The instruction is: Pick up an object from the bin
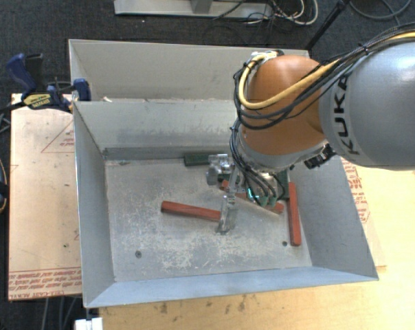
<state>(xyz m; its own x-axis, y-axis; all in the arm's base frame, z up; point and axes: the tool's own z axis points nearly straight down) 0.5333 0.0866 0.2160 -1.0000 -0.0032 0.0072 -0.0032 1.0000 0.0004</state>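
In the camera view, the grey metal bin (159,260) holds only a few things. A long, thin reddish-brown stick (190,210) lies flat on the bin's floor near the middle, running left to right with a slight downward slope and with bare floor all round it. The hand (225,224) hangs from the arm's orange wrist cover (283,108), and its tip is low over the floor at the right end of this stick. I cannot tell whether it touches the stick, whether it is released or clenched, or whether anything is held in it.

The stick looks stiff, light and smooth, like a crayon or a painted rod. I judge that it will not bend in a grip, but that it may roll or swing if taken at its very end. A hold across its narrow width nearer its middle should balance it better, and the floor there is clear on both sides.

Under the wrist, just right of the hand, lies a small cluster: a pale wooden stick (272,209) and some small green bits (262,195), partly hidden. A second red stick (294,220) lies lengthwise towards the bin's right wall. A small dark green block (194,160) sits against the back wall, close beside the upper part of the hand.
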